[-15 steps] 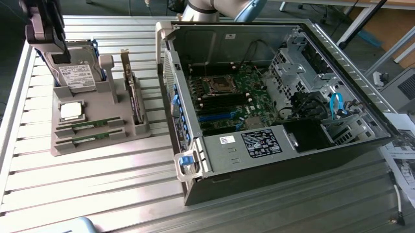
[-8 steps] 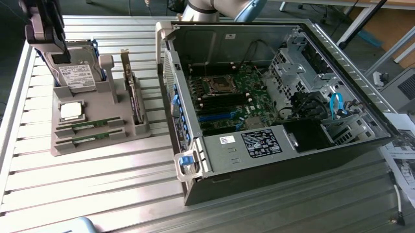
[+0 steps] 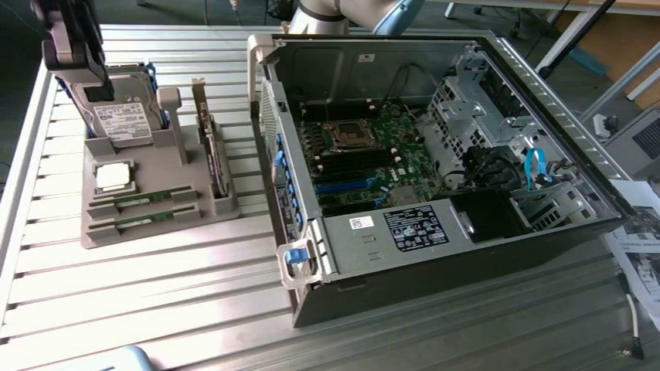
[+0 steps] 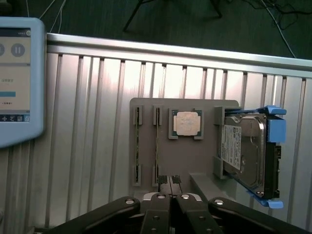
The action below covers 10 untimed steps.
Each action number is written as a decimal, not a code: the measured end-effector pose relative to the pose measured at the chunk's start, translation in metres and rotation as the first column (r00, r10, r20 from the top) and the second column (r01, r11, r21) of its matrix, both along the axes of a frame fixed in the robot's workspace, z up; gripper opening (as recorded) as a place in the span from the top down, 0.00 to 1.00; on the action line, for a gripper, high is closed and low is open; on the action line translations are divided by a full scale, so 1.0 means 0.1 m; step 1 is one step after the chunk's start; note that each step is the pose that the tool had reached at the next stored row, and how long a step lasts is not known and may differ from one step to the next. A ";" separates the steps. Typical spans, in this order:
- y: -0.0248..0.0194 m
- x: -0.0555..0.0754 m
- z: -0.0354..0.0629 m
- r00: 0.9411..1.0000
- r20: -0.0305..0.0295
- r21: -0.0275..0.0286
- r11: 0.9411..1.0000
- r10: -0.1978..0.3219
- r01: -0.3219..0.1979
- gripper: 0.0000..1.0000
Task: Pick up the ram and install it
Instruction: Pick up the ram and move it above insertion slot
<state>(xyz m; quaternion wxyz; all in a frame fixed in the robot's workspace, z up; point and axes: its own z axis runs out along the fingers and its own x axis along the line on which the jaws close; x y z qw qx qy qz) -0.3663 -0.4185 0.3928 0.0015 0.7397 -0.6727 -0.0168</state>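
Ram (image 4: 156,146), thin green stick, standing on edge

No wording legible. Labels on the hard drive (image 4: 237,146) and the case (image 3: 413,229) carry print too small to read. The tablet (image 4: 14,73) screen shows a pause symbol; its text is unreadable.

Ribbed table (image 3: 154,297) bears grey tray (image 3: 154,233), open computer case (image 3: 464,272)

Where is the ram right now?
Both ram sticks sit in the gray holder on the exterior view's left, next to the processor chip, outside the computer case.
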 end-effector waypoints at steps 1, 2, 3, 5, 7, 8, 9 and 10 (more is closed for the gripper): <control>0.000 0.00 0.001 1.000 0.000 0.000 1.000 0.000 0.000 0.90; 0.000 0.00 0.000 1.000 0.000 0.000 1.000 0.000 0.000 0.90; 0.000 0.00 0.000 1.000 0.000 0.000 1.000 0.000 0.000 0.90; 0.000 0.00 -0.011 1.000 0.000 0.000 1.000 0.000 0.000 0.90; 0.000 0.00 -0.030 1.000 0.000 0.000 1.000 0.000 0.000 0.90; 0.000 0.00 -0.039 1.000 0.000 0.000 1.000 0.000 0.000 0.90; 0.000 0.00 -0.047 1.000 0.000 0.000 1.000 0.000 0.000 0.90; 0.000 0.00 -0.056 1.000 0.000 0.000 1.000 0.000 0.000 0.90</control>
